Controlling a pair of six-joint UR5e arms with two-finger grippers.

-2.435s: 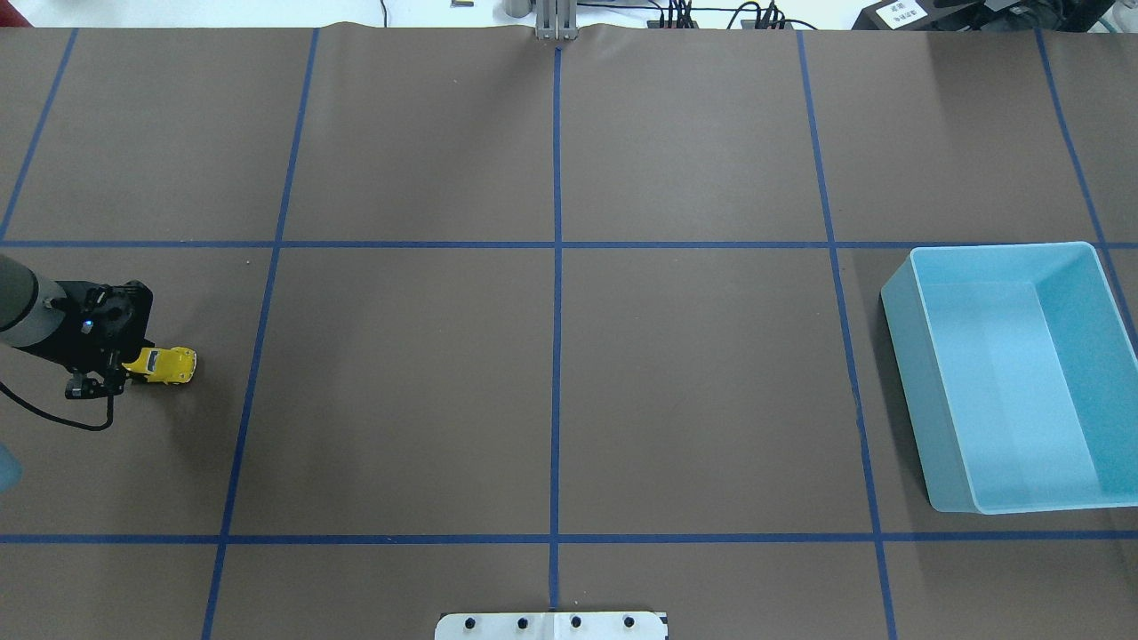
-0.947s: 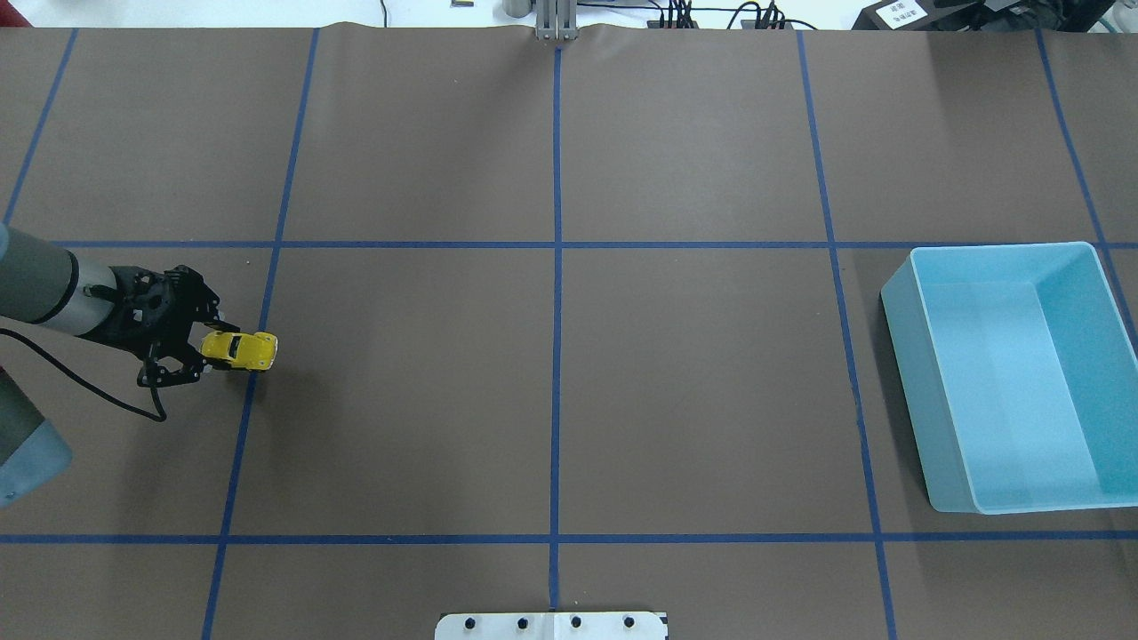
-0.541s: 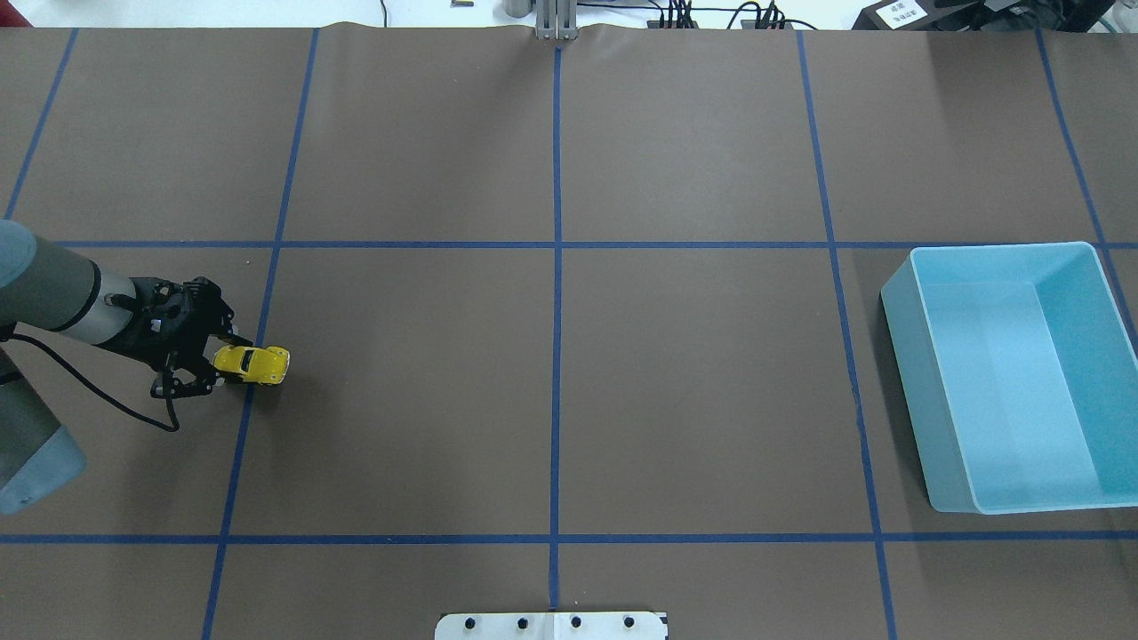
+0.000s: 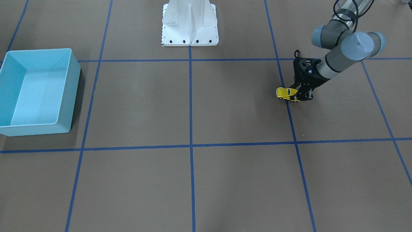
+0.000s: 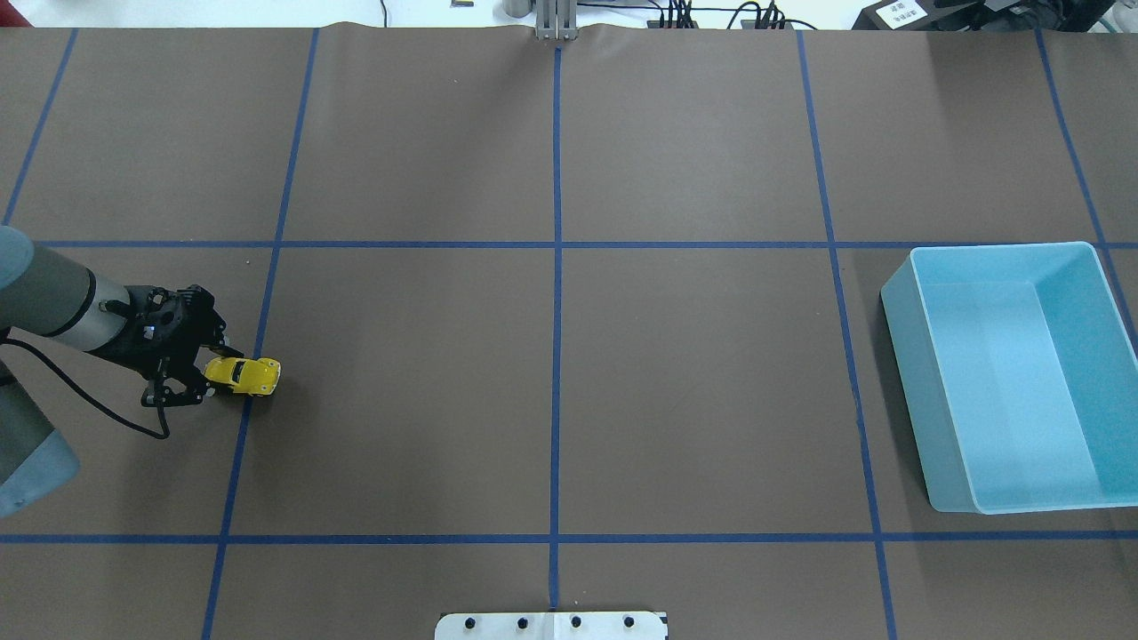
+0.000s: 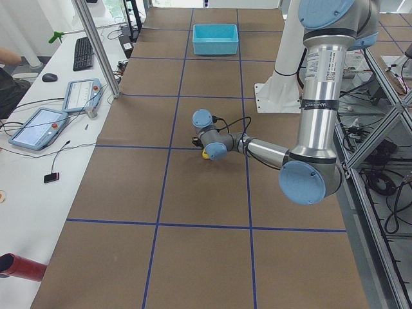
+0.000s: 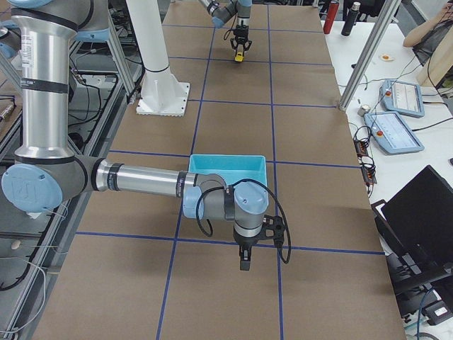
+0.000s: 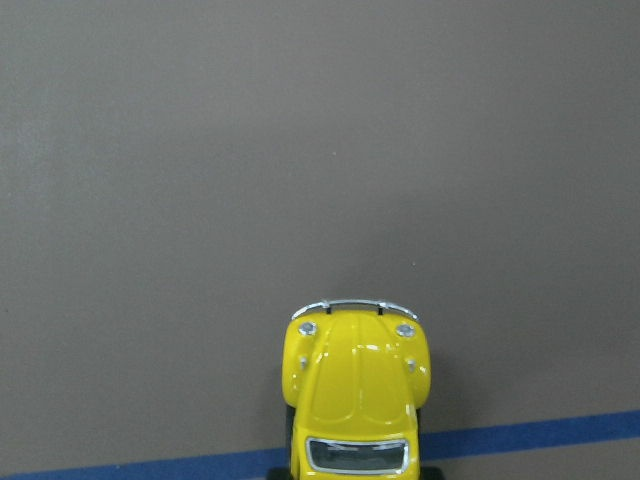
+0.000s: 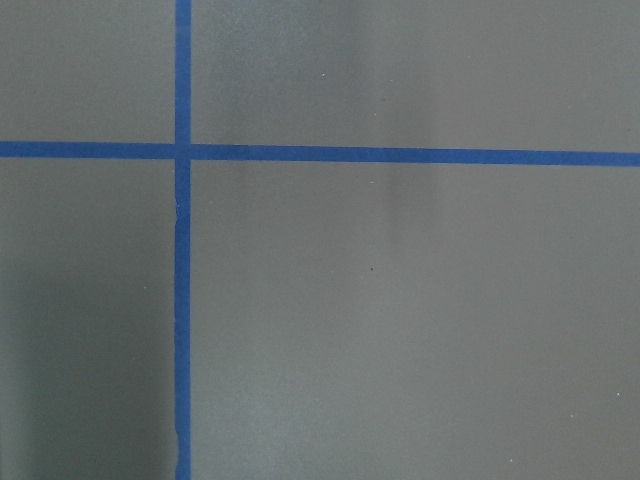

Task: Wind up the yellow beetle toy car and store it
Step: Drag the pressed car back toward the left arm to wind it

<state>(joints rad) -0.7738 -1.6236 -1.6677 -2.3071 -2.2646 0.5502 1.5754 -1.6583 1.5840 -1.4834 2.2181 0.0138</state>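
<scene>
Left end effector [image 5: 213, 377] clamped on the tail of the yellow beetle toy car [image 5: 247, 375] — left edge of overhead frame, sitting on the table [image 5: 693, 382]. Looks light, rigid, glossy — likely slippery; grip the flat sides low, not the roof. Right end effector [image 7: 244, 265]: can't tell whether apart or together.

The overhead camera looks forward and down across the desk [image 5: 693, 382]; the front camera faces back steeply from opposite. Side cameras look along it from each end. Wrist cameras sit close above it; the left one's yellow beetle toy car [image 8: 356, 390] also shows overhead.
</scene>
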